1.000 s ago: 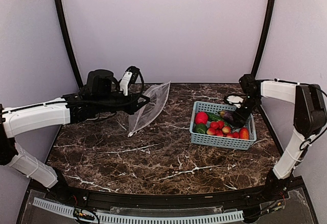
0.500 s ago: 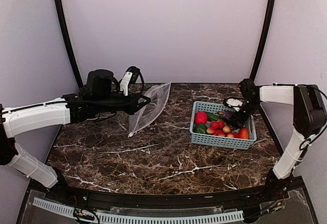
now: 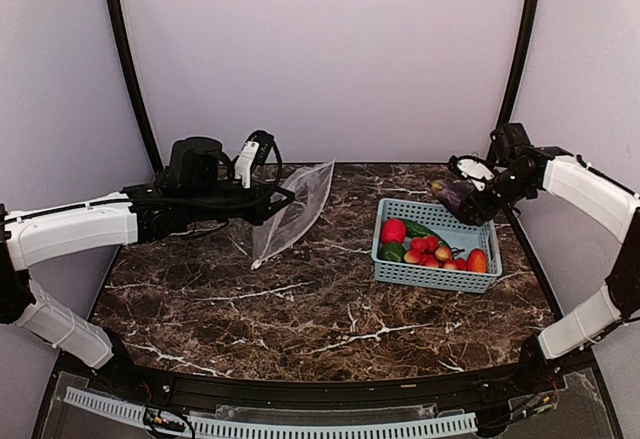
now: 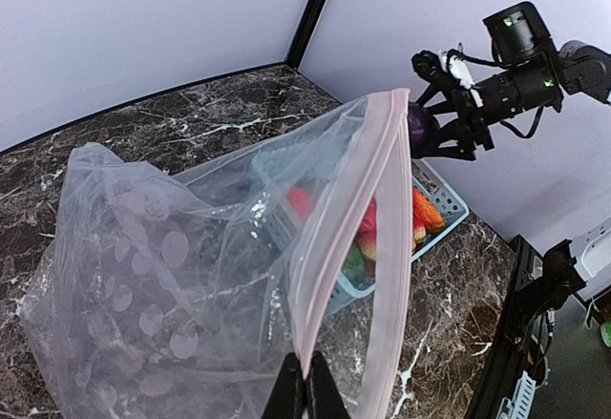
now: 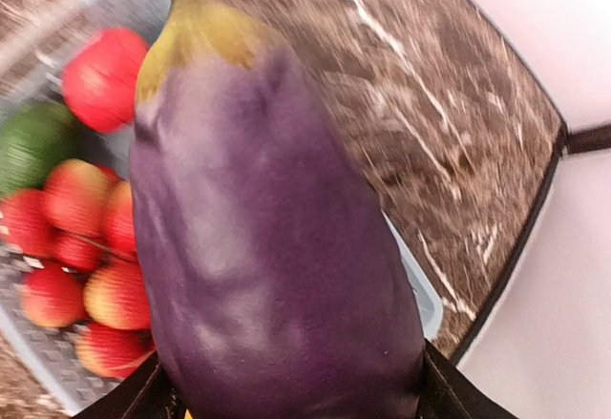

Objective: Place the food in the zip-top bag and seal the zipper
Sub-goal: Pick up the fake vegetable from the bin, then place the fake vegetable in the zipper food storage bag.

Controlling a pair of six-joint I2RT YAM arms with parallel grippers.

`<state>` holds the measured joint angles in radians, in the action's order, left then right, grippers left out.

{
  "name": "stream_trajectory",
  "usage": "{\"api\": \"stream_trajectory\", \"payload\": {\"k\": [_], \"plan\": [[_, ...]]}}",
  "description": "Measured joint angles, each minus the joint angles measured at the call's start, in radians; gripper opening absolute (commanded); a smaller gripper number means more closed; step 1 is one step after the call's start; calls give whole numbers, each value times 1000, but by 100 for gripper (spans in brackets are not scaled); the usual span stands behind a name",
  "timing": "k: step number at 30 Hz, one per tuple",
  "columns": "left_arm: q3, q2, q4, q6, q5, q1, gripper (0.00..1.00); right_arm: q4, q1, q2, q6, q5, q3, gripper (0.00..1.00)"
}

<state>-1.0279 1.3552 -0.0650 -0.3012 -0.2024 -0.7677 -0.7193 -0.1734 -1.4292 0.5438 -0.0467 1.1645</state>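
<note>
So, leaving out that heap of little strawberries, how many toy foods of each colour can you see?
Purple eggplant: 1
Green vegetables, a round one and a long one: 2
Big red piece: 1
Orange-red piece: 1
Total: 5 that show

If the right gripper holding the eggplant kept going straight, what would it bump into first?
Probably nothing in view: it's moving up, away from the blue basket and the marble table beside it. The camera on the right gripper shows both beyond the eggplant, though depth is hard to judge.
</note>
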Motion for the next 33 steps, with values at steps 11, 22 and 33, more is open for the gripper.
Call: {"api": "stream_trajectory", "payload": {"k": [11,22,33], "plan": [[21,0,-39,1,30,0,1,-93,-211,100,-70,-513,209,58],[47,67,-237,-220,228,-37,1,43,-338,50,-230,-857,309,55],[-86,180,-314,-290,378,-176,1,327,-410,-79,-560,-1033,300,54]]}}
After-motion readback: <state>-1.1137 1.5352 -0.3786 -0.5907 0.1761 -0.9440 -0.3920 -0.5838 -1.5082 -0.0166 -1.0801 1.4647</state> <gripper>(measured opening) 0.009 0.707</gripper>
